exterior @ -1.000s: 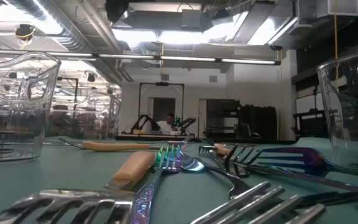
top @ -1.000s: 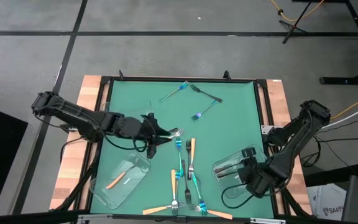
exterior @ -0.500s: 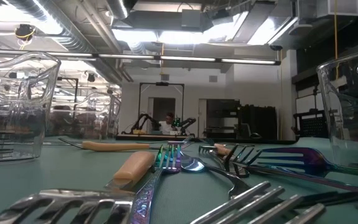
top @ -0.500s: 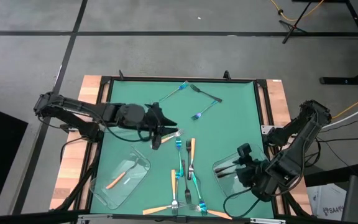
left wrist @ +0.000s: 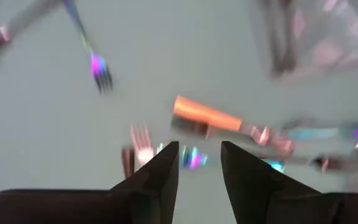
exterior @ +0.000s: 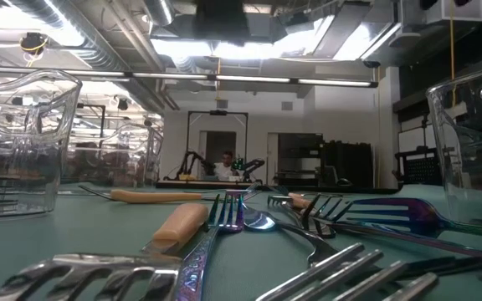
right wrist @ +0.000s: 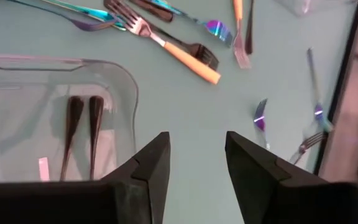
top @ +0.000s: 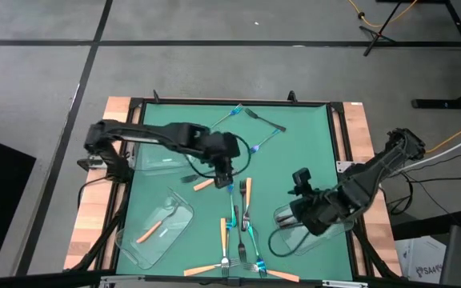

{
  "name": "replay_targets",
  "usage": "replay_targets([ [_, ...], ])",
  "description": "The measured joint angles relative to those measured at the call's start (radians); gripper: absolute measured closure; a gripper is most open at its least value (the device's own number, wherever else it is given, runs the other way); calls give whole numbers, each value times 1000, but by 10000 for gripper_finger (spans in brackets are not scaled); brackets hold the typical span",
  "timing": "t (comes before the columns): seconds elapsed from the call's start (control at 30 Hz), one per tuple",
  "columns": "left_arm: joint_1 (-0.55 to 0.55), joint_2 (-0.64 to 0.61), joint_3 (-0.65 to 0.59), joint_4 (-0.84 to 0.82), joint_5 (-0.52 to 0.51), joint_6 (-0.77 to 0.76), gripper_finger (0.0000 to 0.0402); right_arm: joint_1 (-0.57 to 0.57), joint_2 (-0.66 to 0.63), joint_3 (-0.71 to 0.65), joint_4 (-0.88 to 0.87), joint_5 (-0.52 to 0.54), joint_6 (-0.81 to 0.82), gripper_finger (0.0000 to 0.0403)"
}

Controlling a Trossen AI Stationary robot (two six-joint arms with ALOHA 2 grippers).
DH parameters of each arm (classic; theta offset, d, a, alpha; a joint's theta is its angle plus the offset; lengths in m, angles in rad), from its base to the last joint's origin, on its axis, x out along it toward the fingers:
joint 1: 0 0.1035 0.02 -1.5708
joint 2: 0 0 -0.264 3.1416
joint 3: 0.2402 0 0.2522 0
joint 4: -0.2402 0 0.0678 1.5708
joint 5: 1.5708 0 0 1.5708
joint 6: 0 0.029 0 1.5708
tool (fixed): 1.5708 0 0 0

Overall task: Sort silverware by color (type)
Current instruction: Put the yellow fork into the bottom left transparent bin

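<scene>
so left gripper (top: 223, 179) hovers open over mid-mat forks (top: 232, 210).

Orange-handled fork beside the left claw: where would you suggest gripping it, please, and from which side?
Probably mid-handle on the orange-handled fork, from straight above, with the open left claw straddling its width. It lies flat, and its tine end is near the teal forks.

Table (top: 294, 160): green mat, wood edges. Lying on it: scattered forks (top: 242, 212), orange, blue-teal and dark. Clear trays (top: 157, 232) near left, another near right (top: 294, 228), a third far left (top: 154, 160).
</scene>
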Motion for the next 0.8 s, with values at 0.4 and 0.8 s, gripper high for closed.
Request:
replay_targets([
  [0.4,6,203,4,-132,40,-14,288,-67,0,0,4,-78,-1,256],
  [0.8,8,333,4,-159,37,13,288,-64,0,0,19,-79,-1,256],
])
